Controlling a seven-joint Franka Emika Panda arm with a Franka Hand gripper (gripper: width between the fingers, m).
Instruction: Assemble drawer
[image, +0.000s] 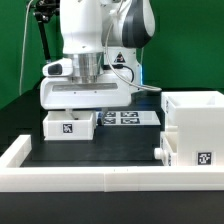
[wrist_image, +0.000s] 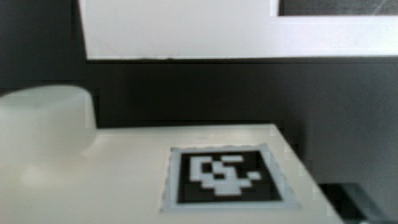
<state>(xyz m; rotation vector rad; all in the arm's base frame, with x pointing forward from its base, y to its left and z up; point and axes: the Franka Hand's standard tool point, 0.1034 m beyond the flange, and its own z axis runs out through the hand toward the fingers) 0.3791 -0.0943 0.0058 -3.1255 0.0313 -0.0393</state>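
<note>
A small white drawer tray (image: 68, 125) with a black-and-white tag on its front lies on the dark table at the exterior view's left. My gripper (image: 85, 107) hangs straight down right over it, with one fingertip inside the tray and the other outside its right wall. The wrist view is very close to the tray's white face (wrist_image: 107, 170), its tag (wrist_image: 222, 175) and a round white knob (wrist_image: 45, 115). A dark shape (wrist_image: 359, 200) at the frame's edge may be a finger. The tall boxy shell (image: 195, 125) stands at the exterior view's right, with a knob (image: 160, 151) on its side.
The marker board (image: 125, 118) lies flat just behind the tray and also shows in the wrist view (wrist_image: 231, 30). A long low white rail (image: 70, 168) runs along the table's front edge and turns back at the exterior view's left.
</note>
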